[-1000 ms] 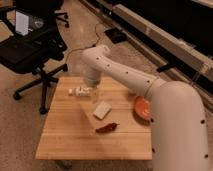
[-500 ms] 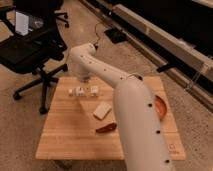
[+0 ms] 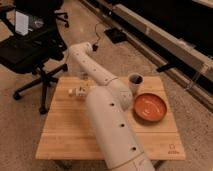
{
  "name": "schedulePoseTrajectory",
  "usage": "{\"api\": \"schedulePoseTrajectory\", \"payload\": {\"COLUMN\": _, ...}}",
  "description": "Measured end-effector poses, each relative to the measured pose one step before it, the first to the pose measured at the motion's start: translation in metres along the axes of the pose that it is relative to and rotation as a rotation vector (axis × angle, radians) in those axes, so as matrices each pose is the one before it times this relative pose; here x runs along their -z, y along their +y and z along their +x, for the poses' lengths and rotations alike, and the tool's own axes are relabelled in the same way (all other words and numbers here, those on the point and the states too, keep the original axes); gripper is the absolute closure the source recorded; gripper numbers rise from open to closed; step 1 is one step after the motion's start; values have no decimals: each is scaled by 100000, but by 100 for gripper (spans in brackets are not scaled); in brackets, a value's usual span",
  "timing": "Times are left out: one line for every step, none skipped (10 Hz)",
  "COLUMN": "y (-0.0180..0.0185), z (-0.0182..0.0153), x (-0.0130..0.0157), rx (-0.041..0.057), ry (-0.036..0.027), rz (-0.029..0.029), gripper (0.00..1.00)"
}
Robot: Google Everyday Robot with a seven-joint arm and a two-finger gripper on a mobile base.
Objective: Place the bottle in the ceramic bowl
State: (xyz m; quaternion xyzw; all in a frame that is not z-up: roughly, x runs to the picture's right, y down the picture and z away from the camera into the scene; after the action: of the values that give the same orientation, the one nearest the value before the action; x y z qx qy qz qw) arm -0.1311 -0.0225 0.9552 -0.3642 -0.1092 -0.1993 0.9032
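The bottle (image 3: 76,92), small and whitish with dark marks, lies on the wooden table (image 3: 65,130) near its far left part. The ceramic bowl (image 3: 150,107), wide, shallow and orange-red, sits on the right side of the table and holds nothing. My white arm runs from the bottom middle up to an elbow at the upper left, then bends down toward the bottle. The gripper (image 3: 85,81) is just behind and above the bottle, mostly hidden by the arm.
A white cup with a dark inside (image 3: 135,81) stands behind the bowl. A black office chair (image 3: 35,47) stands off the table's far left corner. A dark rail and cables run along the floor at the back right.
The arm has swung across the table to the left and now covers the white block and the chili pepper. The elbow has moved left. The bottle has not moved.
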Motion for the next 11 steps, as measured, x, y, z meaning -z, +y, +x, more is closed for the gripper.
{"api": "schedulePoseTrajectory", "payload": {"y": 427, "z": 999, "x": -1197, "rx": -2646, "ry": 287, "rz": -1387, "gripper": 20}}
{"api": "schedulePoseTrajectory", "payload": {"y": 206, "z": 567, "x": -658, "rx": -1664, "ry": -150, "rz": -292, "gripper": 20}}
{"api": "schedulePoseTrajectory", "payload": {"y": 145, "z": 441, "x": -678, "rx": -1684, "ry": -511, "rz": 84, "gripper": 20}}
{"api": "schedulePoseTrajectory", "payload": {"y": 267, "z": 418, "x": -797, "rx": -1628, "ry": -571, "rz": -265, "gripper": 20}}
{"api": "schedulePoseTrajectory", "payload": {"y": 262, "z": 419, "x": -854, "rx": -1522, "ry": -843, "rz": -137, "gripper": 20}}
{"api": "schedulePoseTrajectory", "payload": {"y": 158, "z": 57, "x": -290, "rx": -633, "ry": -912, "rz": -331, "gripper": 20}}
{"api": "schedulePoseTrajectory", "payload": {"y": 96, "z": 0, "x": -288, "rx": -563, "ry": -1204, "rz": -213, "gripper": 21}}
{"api": "schedulePoseTrajectory", "payload": {"y": 216, "z": -170, "x": -147, "rx": -52, "ry": -1877, "rz": -1029, "gripper": 29}}
{"api": "schedulePoseTrajectory", "payload": {"y": 383, "z": -345, "x": 20, "rx": 212, "ry": -3208, "rz": -1140, "gripper": 39}}
{"api": "schedulePoseTrajectory", "payload": {"y": 405, "z": -7, "x": 138, "rx": 241, "ry": -3028, "rz": -572, "gripper": 47}}
{"api": "schedulePoseTrajectory", "payload": {"y": 813, "z": 452, "x": 321, "rx": 7, "ry": -1970, "rz": -1000, "gripper": 59}}
